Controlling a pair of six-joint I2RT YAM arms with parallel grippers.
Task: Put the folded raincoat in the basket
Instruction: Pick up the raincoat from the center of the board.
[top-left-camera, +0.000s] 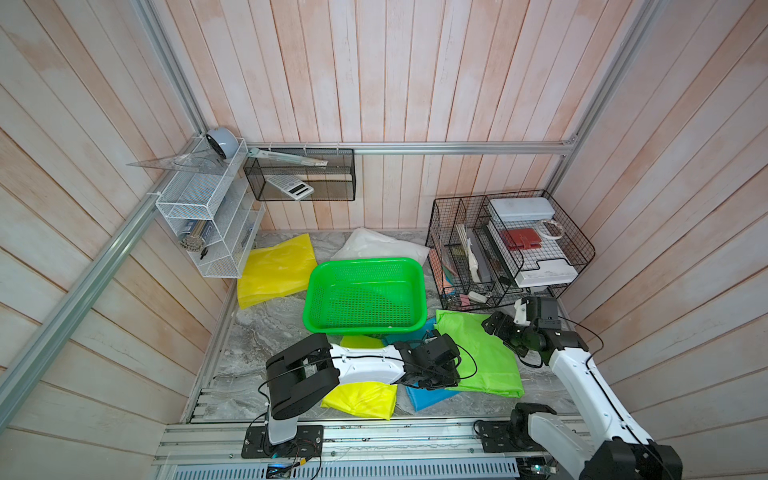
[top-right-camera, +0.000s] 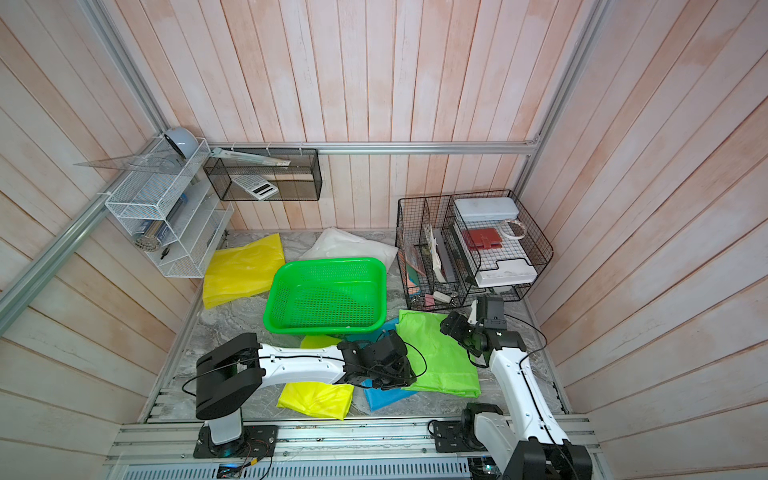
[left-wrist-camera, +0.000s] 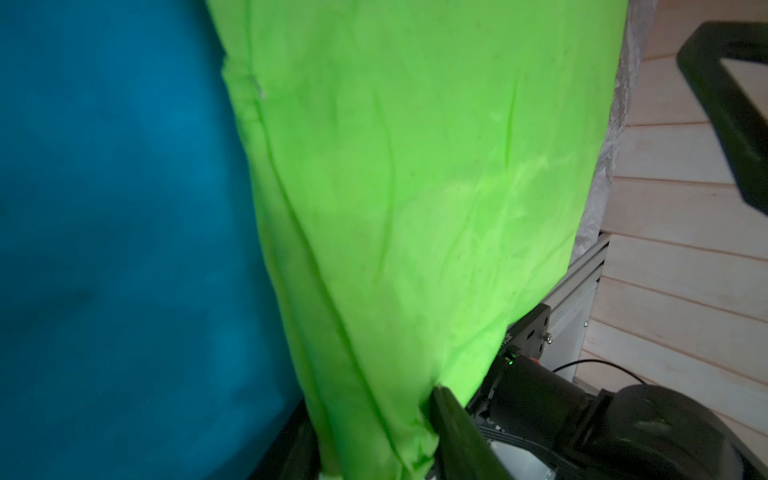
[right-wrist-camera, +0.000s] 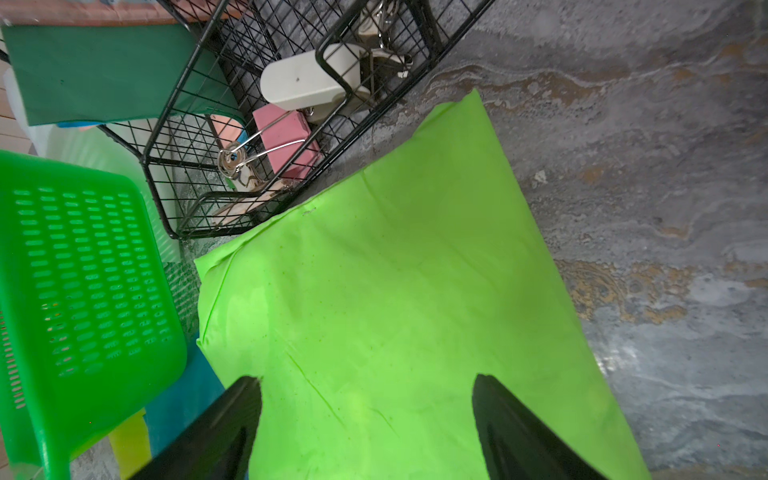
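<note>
Basket (top-left-camera: 365, 262) stands mid-table. Just to its right lies the lime raincoat (top-left-camera: 490, 361); only the left wrist view shows the left gripper (left-wrist-camera: 372, 411) pinching its bunched edge. Right gripper (right-wrist-camera: 365, 378) gapes wide above it. Motor lettering (left-wrist-camera: 506, 338) too blurred.

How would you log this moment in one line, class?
left gripper: astride edge of lime-green raincoat, grip unclear | right gripper: open over same raincoat | green basket: empty
</note>
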